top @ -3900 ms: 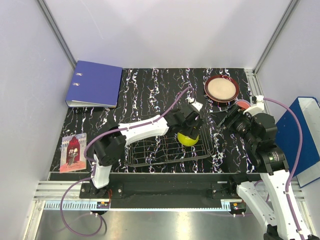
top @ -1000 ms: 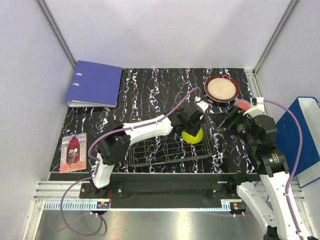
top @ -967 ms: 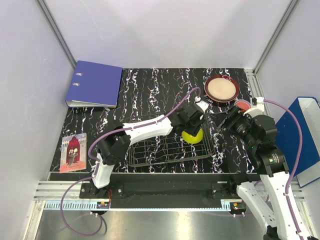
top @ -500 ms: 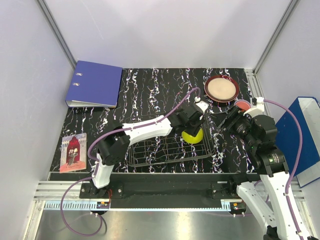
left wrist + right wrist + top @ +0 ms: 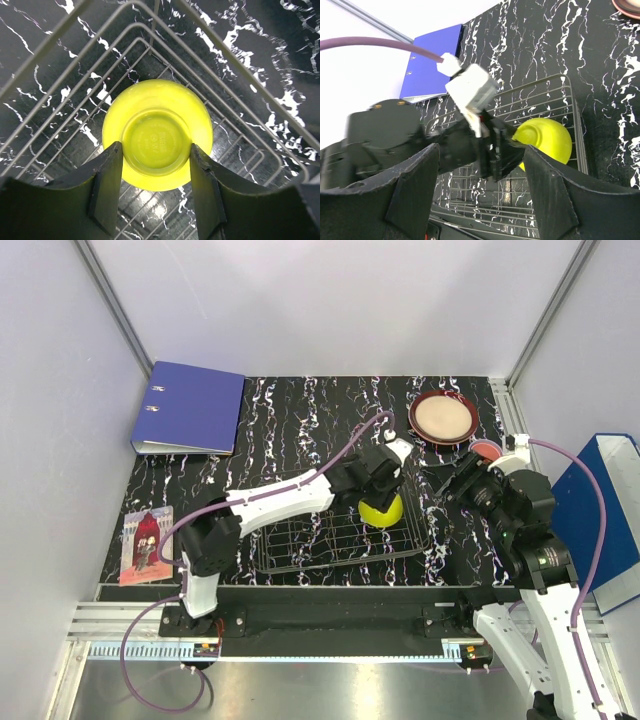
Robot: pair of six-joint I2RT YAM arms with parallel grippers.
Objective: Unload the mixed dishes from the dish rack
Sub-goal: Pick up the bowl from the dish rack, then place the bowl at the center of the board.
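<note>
The yellow-green bowl (image 5: 382, 512) is upside down, just lifted, in the right part of the wire dish rack (image 5: 300, 552). My left gripper (image 5: 380, 496) holds it. In the left wrist view the gripper (image 5: 156, 150) has its fingers (image 5: 107, 180) pressed on both sides of the bowl's (image 5: 157, 112) foot ring. My right gripper (image 5: 450, 480) is open and empty, right of the rack; its view shows the bowl (image 5: 547, 137) and the rack (image 5: 555, 82). The dark-red-rimmed beige plate (image 5: 442, 417) lies at the back right, with the small pink cup (image 5: 484, 450) in front of it. The other plate and the lavender cup are out of view.
A blue binder (image 5: 190, 407) lies at the back left. A picture card (image 5: 147, 545) lies at the front left. A blue box (image 5: 610, 510) stands off the table's right edge. The left arm's purple cable loops over the rack.
The left arm has shifted its pose, and its gripper with the bowl has moved slightly up. The right arm has not moved.
</note>
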